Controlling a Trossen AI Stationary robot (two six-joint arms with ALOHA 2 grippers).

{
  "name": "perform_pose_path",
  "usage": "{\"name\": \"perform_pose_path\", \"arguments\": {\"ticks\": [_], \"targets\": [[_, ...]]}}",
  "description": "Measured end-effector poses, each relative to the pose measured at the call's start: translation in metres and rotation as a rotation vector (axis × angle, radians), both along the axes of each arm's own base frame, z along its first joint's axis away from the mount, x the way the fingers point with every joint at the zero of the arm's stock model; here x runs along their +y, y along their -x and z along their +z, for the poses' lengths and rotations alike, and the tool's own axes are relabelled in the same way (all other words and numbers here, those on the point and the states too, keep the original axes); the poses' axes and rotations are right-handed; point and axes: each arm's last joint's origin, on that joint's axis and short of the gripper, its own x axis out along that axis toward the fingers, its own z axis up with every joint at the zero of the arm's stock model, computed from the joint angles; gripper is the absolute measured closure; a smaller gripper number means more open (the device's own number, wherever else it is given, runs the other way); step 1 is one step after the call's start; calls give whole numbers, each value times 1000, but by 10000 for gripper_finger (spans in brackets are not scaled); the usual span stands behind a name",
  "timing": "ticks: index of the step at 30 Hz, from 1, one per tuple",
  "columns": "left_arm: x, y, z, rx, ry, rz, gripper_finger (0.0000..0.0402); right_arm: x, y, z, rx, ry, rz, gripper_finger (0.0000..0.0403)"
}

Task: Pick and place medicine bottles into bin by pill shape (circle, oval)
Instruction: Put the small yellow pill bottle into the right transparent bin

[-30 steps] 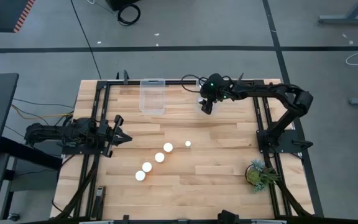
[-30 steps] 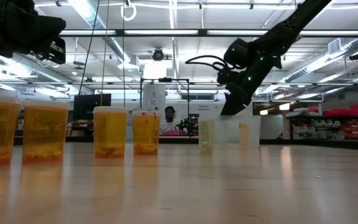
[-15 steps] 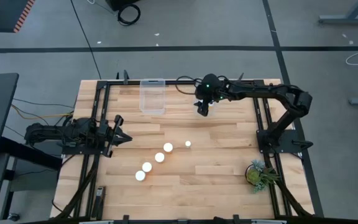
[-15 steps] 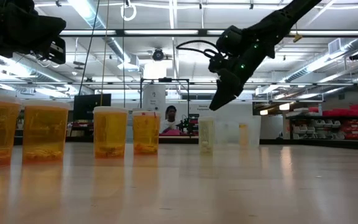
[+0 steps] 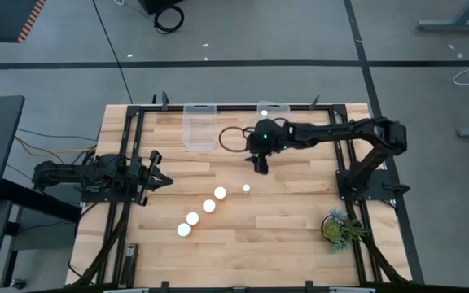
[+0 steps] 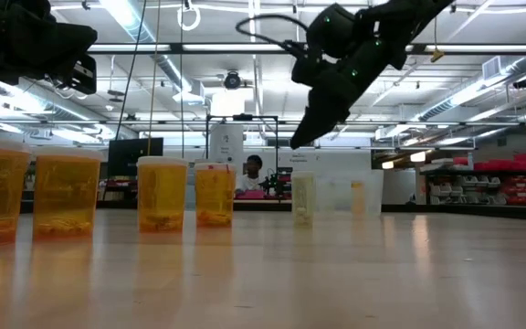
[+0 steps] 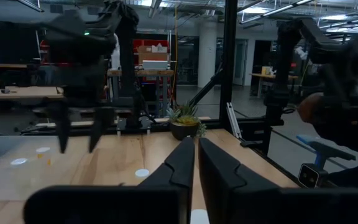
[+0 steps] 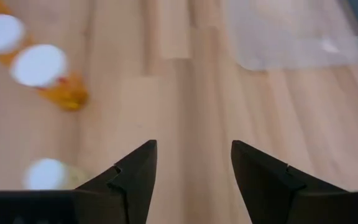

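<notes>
With jaws spread and empty, the right gripper [image 5: 259, 165] is judged poised, at centre frame, for descent onto the medicine bottles [image 5: 210, 205] lined diagonally below; the left gripper [image 5: 159, 180] is parked clenched at left.

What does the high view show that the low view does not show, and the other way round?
Only the high view shows the potted plant and the whole table outline.

Only the low view shows the bottles' amber sides with pills inside, and a person in the room behind.

Both show the diagonal row of medicine bottles, the clear bin, and the right gripper with open jaws, raised above the table.
</notes>
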Motion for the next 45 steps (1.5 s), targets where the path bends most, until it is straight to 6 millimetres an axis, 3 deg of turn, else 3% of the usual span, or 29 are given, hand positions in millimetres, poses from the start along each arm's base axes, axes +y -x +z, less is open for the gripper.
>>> {"name": "perform_pose_path", "arguments": {"ticks": [10,16,40,45], "targets": [[0,0,0,0,0,0,372,63,-11,0,-72,-10,171,189],[0,0,0,0,0,0,366,85,-8,-10,-77,-9,201,189],[0,0,0,0,0,0,375,99,7,-38,-27,1,189,188],[0,0,0,-1,0,0,373,98,7,-37,-27,21,183,162]]}}
